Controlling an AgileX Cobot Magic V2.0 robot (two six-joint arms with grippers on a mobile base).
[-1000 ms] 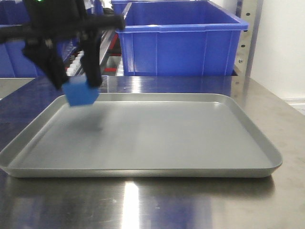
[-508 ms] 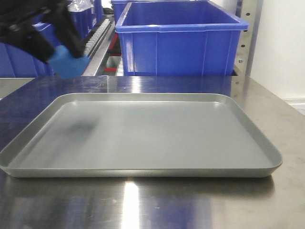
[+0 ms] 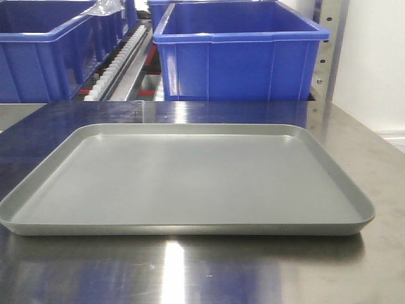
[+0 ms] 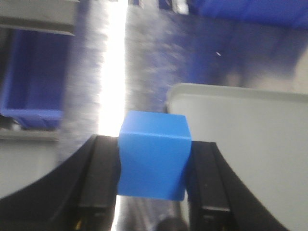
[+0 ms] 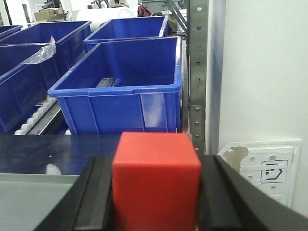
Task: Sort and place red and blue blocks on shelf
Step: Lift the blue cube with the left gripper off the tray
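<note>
The left gripper (image 4: 153, 149) pinches the blue block (image 4: 153, 161) over the tabletop (image 4: 96, 72), beside the grey tray (image 4: 250, 130)'s corner. The right gripper (image 5: 156, 163) pinches the red block (image 5: 156, 185) (blue bins (image 5: 120, 103) and the shelf (image 5: 198, 72) ahead).

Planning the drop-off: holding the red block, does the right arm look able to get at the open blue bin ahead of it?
Probably yes. The right gripper is shut on the red block, and nothing stands between it and the blue bin, whose top is open.
</note>
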